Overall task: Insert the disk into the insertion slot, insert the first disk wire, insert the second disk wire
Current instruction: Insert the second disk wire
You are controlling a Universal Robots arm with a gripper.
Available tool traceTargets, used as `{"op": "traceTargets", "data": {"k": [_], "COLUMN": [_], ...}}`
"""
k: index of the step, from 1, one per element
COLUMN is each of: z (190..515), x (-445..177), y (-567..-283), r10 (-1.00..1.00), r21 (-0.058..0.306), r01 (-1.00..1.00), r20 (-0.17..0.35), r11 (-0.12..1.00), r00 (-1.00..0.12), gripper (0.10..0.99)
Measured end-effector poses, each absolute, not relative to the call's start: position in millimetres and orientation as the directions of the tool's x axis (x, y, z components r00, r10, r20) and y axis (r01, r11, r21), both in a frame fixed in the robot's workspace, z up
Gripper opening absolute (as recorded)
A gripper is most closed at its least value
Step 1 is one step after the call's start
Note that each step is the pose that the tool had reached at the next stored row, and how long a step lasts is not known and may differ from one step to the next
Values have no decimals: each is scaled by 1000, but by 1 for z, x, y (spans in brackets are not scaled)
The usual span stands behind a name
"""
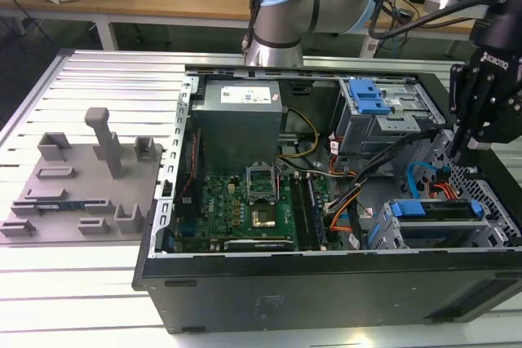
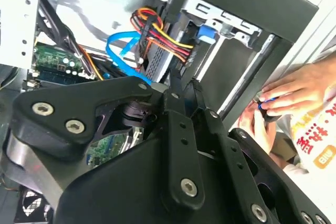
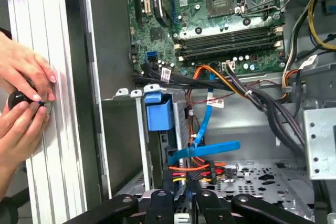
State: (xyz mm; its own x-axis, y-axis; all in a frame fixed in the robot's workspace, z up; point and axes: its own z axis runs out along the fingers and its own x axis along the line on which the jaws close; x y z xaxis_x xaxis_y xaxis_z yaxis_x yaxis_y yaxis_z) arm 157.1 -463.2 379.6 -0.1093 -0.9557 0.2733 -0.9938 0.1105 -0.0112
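Tabletop of ribbed aluminium carries the open black computer case, with a grey power supply and a green motherboard inside. At the exterior view's right, near the front wall, sits the insertion slot. The disk lies inside it, its blue carrier flush with the cage mouth, so the first step looks done.

The gripper hangs just behind the disk. Its jaws are still part open, and I judge them to be around the black plug that ends the red, yellow and orange wires. A loose blue cable loops just beside it.

Doing this well likely means holding the plug square to the disk's rear socket, pushing straight along it without twisting, and keeping the blue cable from getting trapped underneath. A person's hands hold a small black object by the table rail outside the case, close together.
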Motion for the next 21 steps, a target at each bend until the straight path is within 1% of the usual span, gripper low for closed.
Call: {"op": "traceTargets", "data": {"k": [2, 3, 7, 10, 21], "z": [379, 379, 379, 378, 370], "x": [153, 152, 151, 151, 151], "y": [-462, -461, -462, -463, -469], "r10": [-955, -955, -953, -951, -945], "r21": [-12, -12, -9, 16, 22], "r01": [-994, -994, -992, -990, -989], "r20": [276, 277, 278, 281, 298], "r11": [110, 110, 125, 140, 146], "r00": [-109, -109, -122, -130, -133], "gripper": [251, 318, 318, 318, 318]}}
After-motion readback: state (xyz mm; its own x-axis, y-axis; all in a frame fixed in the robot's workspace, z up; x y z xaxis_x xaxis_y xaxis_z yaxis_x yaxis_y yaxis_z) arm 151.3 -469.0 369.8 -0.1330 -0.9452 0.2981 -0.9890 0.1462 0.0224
